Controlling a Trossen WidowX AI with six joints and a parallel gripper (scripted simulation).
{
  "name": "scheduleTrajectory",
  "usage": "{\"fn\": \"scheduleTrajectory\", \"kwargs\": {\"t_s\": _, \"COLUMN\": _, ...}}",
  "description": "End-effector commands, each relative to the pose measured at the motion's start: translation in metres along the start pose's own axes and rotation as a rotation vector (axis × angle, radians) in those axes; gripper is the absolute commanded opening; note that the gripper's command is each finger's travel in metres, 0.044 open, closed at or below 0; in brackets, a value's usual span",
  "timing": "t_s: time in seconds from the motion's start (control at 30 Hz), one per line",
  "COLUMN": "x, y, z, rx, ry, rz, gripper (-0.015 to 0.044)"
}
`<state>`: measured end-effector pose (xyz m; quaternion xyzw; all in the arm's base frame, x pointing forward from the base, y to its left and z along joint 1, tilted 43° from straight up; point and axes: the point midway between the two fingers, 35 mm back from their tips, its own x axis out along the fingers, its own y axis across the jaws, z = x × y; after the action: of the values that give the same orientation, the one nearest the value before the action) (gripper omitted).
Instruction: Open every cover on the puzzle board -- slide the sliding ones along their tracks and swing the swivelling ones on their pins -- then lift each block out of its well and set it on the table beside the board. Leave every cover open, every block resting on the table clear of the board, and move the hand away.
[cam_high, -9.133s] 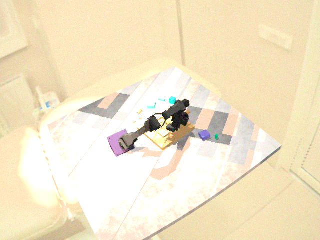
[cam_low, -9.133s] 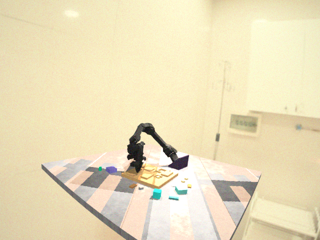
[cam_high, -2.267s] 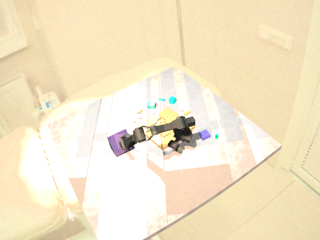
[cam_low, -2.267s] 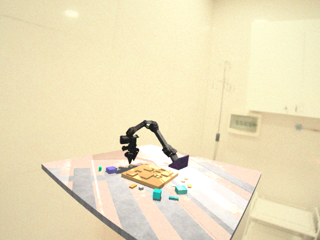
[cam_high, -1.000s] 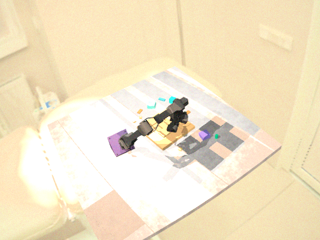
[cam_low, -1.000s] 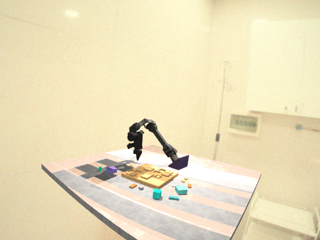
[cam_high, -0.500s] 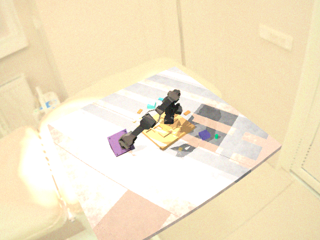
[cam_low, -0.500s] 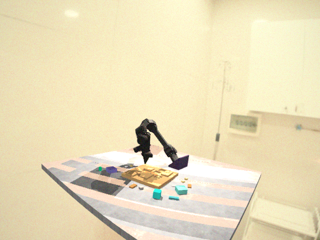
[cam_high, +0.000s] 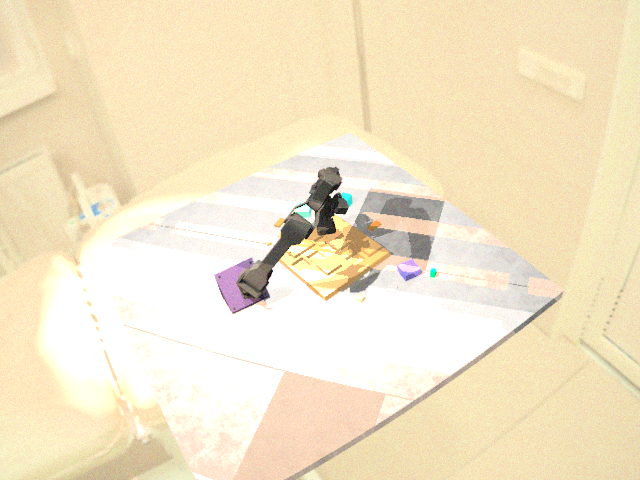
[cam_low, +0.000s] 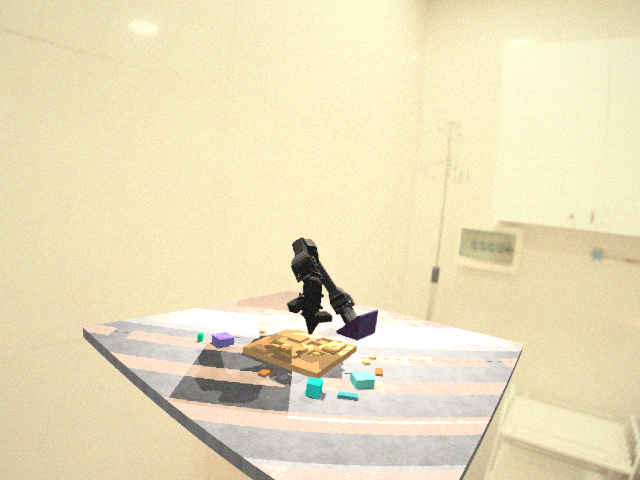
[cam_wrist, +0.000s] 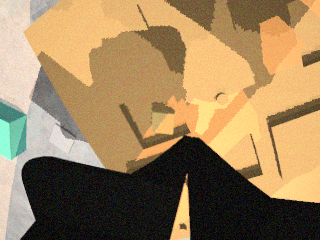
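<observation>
The wooden puzzle board (cam_high: 326, 290) (cam_low: 316, 369) (cam_wrist: 50, 40) lies flat, with several raised covers on it. My gripper (cam_high: 325, 231) (cam_low: 310, 330) (cam_wrist: 190, 143) is shut and empty, its tips low over the board. Just beyond the tips in the wrist view, a small yellowish block (cam_wrist: 157, 121) appears to sit in a square recess. A round peg (cam_wrist: 221, 98) stands to its right. My fingers hide part of the board. A small yellow block (cam_high: 361, 298) (cam_low: 262, 331) and orange blocks (cam_high: 374, 224) (cam_low: 264, 372) (cam_low: 378, 371) lie on the table. A pale block (cam_wrist: 62, 140) lies beside the board.
A teal cube (cam_high: 346, 198) (cam_low: 314, 388), a turquoise block (cam_low: 362, 380) and a flat teal bar (cam_low: 347, 396) lie beside the board. A purple block (cam_high: 409, 270) (cam_low: 222, 339) and a small green piece (cam_high: 433, 272) (cam_low: 200, 337) lie on another side. The arm stands on a purple plate (cam_high: 230, 294).
</observation>
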<state>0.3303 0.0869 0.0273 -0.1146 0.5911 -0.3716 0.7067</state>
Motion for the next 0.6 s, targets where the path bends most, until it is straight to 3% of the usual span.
{"fn": "scheduleTrajectory", "kwargs": {"t_s": 0.0, "x": 0.000, "y": 0.020, "z": -0.014, "rx": -0.048, "ry": -0.009, "rz": -0.002, "gripper": 0.0000}}
{"fn": "scheduleTrajectory", "kwargs": {"t_s": 0.27, "x": 0.005, "y": 0.025, "z": -0.019, "rx": -0.065, "ry": -0.011, "rz": -0.006, "gripper": 0.0000}}
{"fn": "scheduleTrajectory", "kwargs": {"t_s": 0.57, "x": 0.044, "y": 0.024, "z": -0.018, "rx": -0.065, "ry": -0.012, "rz": -0.007, "gripper": 0.0000}}
